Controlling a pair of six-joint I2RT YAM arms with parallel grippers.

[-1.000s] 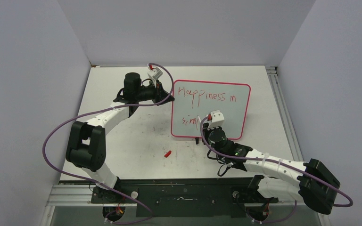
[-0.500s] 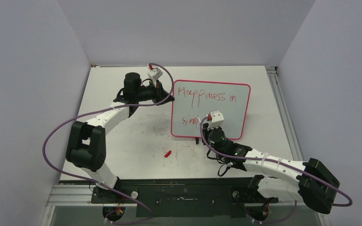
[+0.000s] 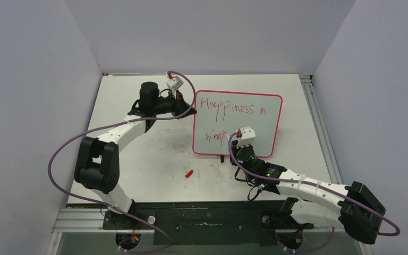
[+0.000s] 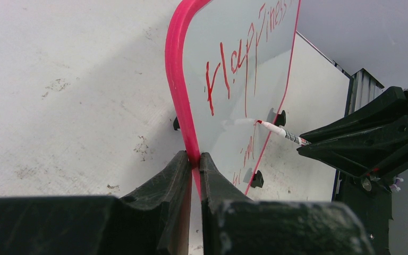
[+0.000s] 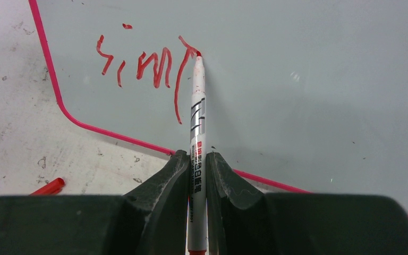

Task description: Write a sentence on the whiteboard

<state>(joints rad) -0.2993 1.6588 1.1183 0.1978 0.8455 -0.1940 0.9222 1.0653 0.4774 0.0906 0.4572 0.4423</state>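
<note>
The whiteboard (image 3: 255, 127) stands tilted on the table, pink-rimmed. My left gripper (image 4: 194, 158) is shut on its left rim (image 4: 176, 79). The sentence runs in red: "Happiness in" (image 3: 232, 108) on top, "simp" (image 5: 143, 66) below. My right gripper (image 5: 195, 156) is shut on a white marker (image 5: 197, 117), whose red tip (image 5: 198, 54) touches the board at the top of the "p" stroke. In the left wrist view the marker (image 4: 281, 132) meets the board from the right. From above, the right gripper (image 3: 234, 144) sits at the board's lower middle.
A red marker cap (image 3: 189, 173) lies on the scuffed white table (image 3: 138, 159) in front of the board's lower left corner, also seen as the cap (image 5: 48, 187). Black clip feet (image 4: 281, 117) prop the board. A metal rail (image 3: 319, 122) lines the table's right edge.
The right wrist has shifted slightly right along the lower line, the marker still on the board. The left arm and the board have not moved.
</note>
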